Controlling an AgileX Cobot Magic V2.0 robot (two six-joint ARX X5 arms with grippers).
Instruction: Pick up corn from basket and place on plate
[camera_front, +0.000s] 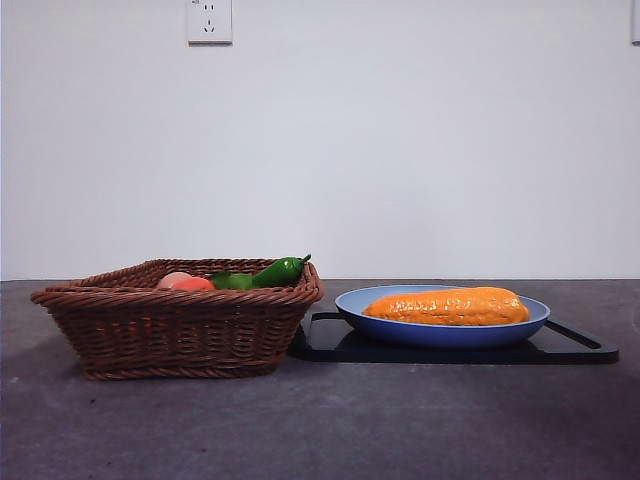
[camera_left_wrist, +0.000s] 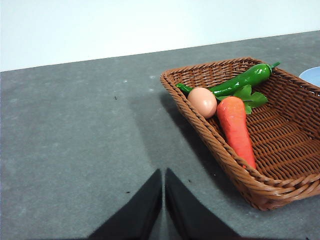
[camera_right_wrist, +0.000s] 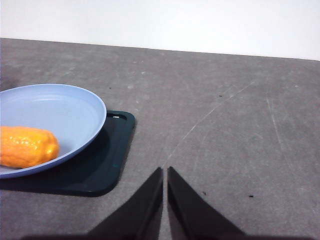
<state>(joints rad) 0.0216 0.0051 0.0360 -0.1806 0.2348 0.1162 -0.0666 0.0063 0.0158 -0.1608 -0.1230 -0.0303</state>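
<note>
Since the long orange-yellow bumpy corn cob (camera_front: 447, 306) already lies flat in the round light-blue plate (camera_front: 440, 332), its long axis running from nine o'clock to three o'clock across the front view, I judge the placing done and nothing left to grasp. The plate sits on a flat black rectangular tray (camera_front: 570, 349), and at its nine o'clock, just beside the tray, stands the dark-brown woven wicker basket (camera_front: 175, 330), which holds a green chili pepper (camera_left_wrist: 242, 80), an orange carrot (camera_left_wrist: 236, 127) and a round pinkish egg (camera_left_wrist: 202, 101).

My right end effector (camera_right_wrist: 165, 172) is the nearer one: the cob's rounded end shows at its ten o'clock, apart from my jaws, which are pressed together and empty. My left end effector (camera_left_wrist: 163, 175), likewise closed and empty, hangs over the grey tabletop (camera_front: 320, 430) with the basket at its two o'clock. Both arms are drawn back, out of the front view.
</note>
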